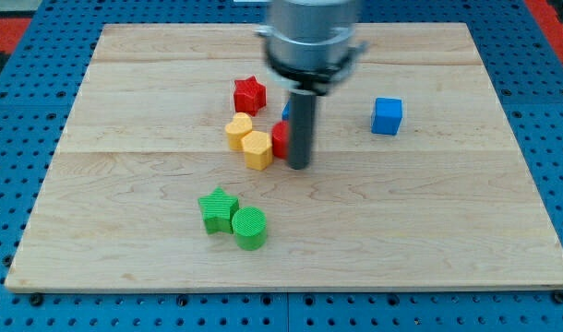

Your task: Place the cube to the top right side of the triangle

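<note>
A blue cube (pixel 387 116) sits on the wooden board at the view's right of centre. My tip (pixel 299 166) rests on the board well to the cube's left and a little lower. A small blue patch (pixel 286 110) shows just left of the rod, mostly hidden behind it; its shape cannot be made out. A red block (pixel 280 139) touches the rod's left side, its shape partly hidden.
A red star (pixel 249 94) lies up and left of the tip. A yellow heart (pixel 238 131) and a yellow hexagon (pixel 257 149) sit left of the tip. A green star (pixel 218 209) and a green cylinder (pixel 249 228) lie lower left. The board's rim (pixel 281 288) borders blue pegboard.
</note>
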